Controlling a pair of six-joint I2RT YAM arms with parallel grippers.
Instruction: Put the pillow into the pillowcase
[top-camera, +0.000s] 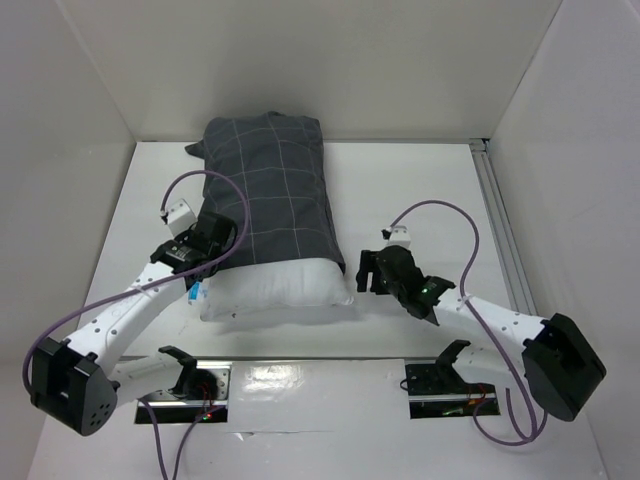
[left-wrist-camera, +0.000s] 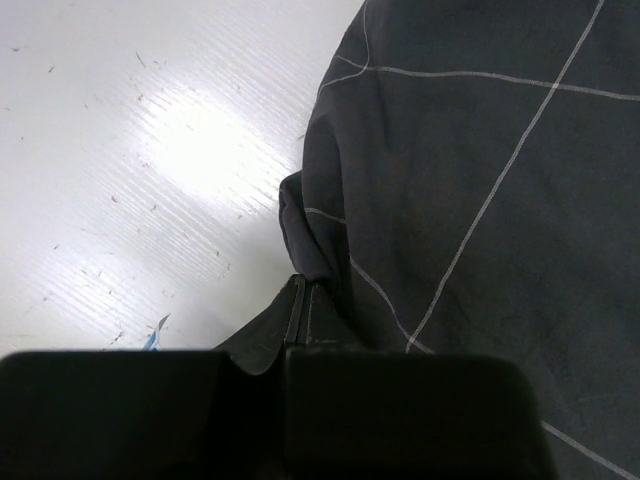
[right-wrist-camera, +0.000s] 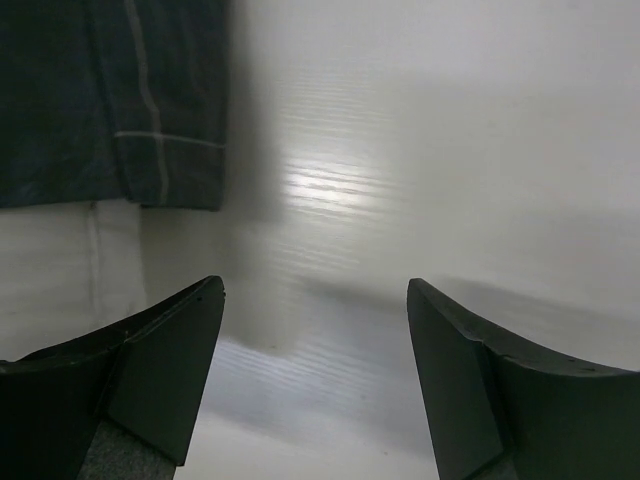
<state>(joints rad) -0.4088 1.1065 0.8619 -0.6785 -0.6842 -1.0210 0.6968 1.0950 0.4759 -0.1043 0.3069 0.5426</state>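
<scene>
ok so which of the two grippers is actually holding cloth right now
The left gripper: its jaws are shut on a fold at the pillowcase edge. The right gripper stands open beside the pillow, holding nothing.

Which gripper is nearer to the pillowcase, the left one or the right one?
Left. The left gripper has its jaws shut on the pillowcase at its left edge; the right gripper, jaws open, sits off its near right corner, apart.
</scene>
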